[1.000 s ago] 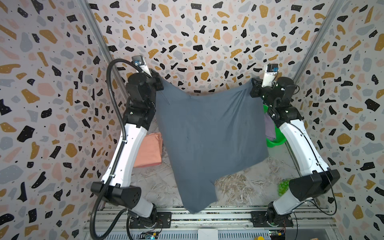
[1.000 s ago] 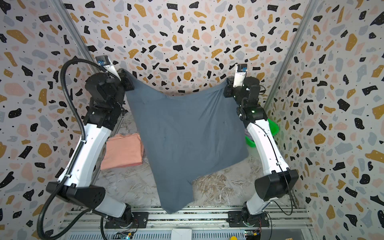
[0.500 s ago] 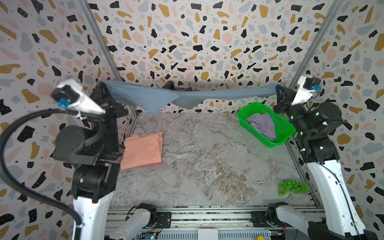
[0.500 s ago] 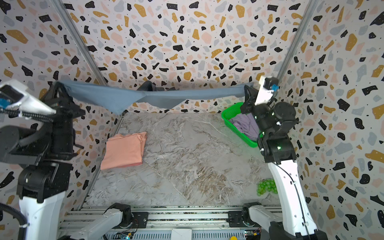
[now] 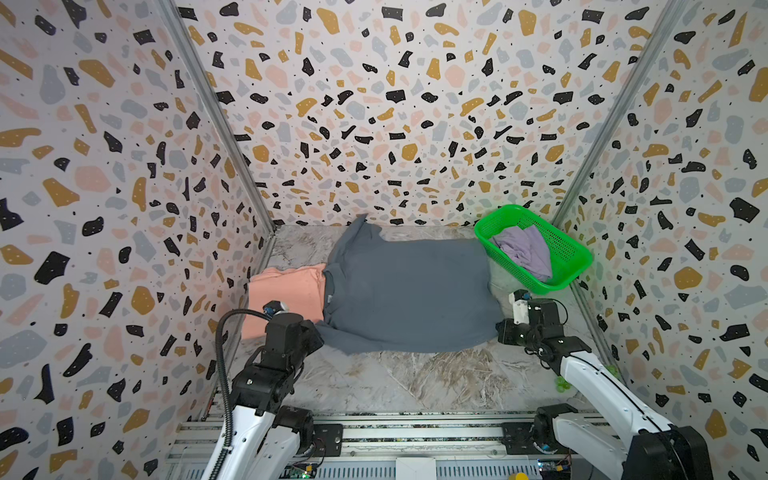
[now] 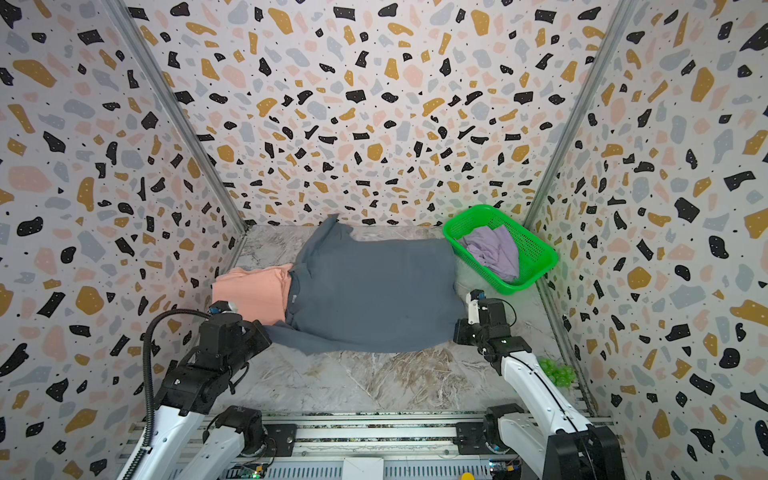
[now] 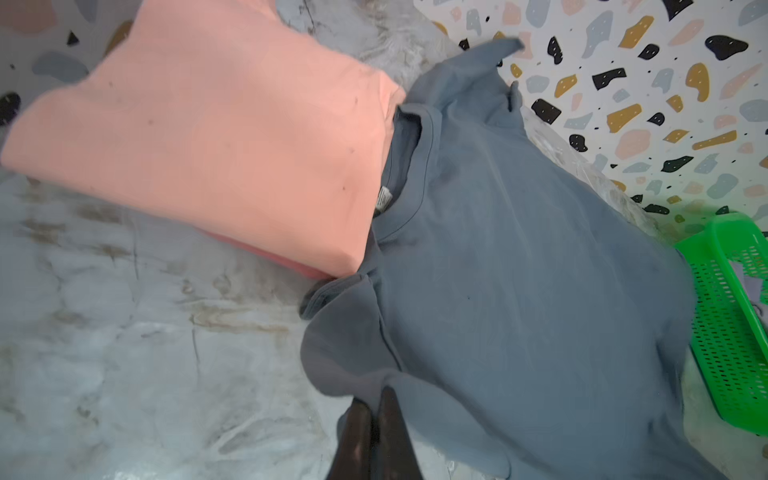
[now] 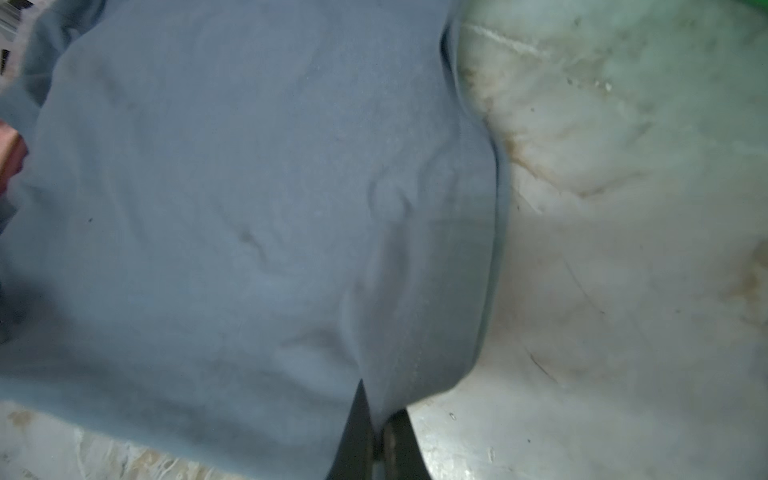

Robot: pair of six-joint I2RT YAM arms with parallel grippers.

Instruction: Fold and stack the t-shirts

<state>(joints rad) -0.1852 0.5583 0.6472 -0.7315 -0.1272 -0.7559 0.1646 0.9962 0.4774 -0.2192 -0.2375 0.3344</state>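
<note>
Left gripper (image 7: 374,397) clamps the grey t-shirt (image 5: 409,291) by its sleeve at seven o'clock; right gripper (image 8: 377,403) clamps its hem corner at four o'clock. The shirt lies spread out centrally, touching a folded salmon t-shirt (image 5: 286,291) at nine; a lilac t-shirt (image 5: 525,251) fills the green basket (image 5: 575,257) at two.

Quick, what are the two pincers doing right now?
Left pincer: shut on the grey t-shirt.
Right pincer: shut on the grey t-shirt.

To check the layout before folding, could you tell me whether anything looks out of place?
Yes: the grey t-shirt is not fully flat. Its far sleeve sticks up against the back wall, and its collar crowds the folded pink t-shirt.
</note>
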